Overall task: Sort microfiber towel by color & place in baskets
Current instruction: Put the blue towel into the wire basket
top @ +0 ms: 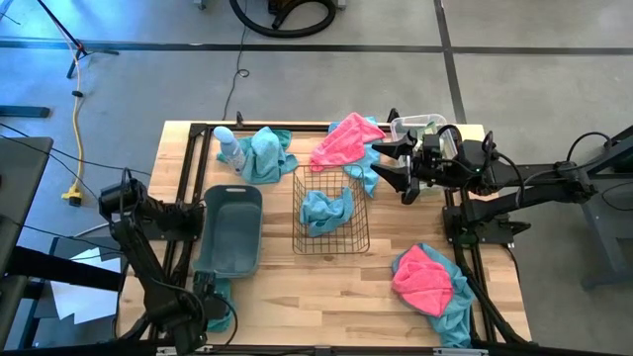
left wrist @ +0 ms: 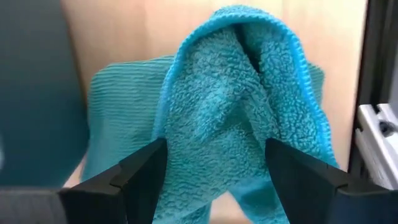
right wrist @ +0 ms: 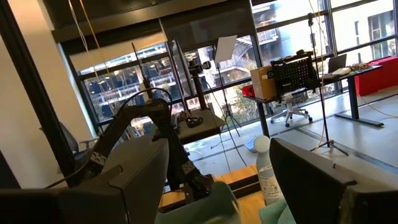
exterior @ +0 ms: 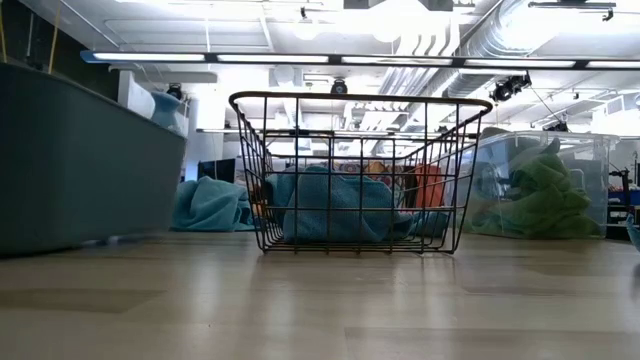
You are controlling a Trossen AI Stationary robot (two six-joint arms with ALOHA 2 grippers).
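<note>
We see a light wooden table (top: 326, 287) carrying a grey-blue tub (top: 231, 229), a wire basket (top: 331, 210), a clear bin (top: 415, 126), a pale bottle (top: 229, 149), and loose teal (top: 265, 153) and pink towels (top: 423, 277).

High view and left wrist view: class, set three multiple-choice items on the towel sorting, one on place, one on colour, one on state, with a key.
1. Where is the teal fuzzy towel nearest the table's middle?
A in the copper-toned wire mesh basket
B in the dark grey-blue plastic tub
C on the floor

2. What colour is the towel before the left gripper?
A pink
B teal
C green

3. How is the left gripper?
A shut on a towel
B open
C out of view

Key: 1 A, the towel lies inside the basket. 2 B, teal towel. 3 B, the left gripper stands open around the fold.
</note>
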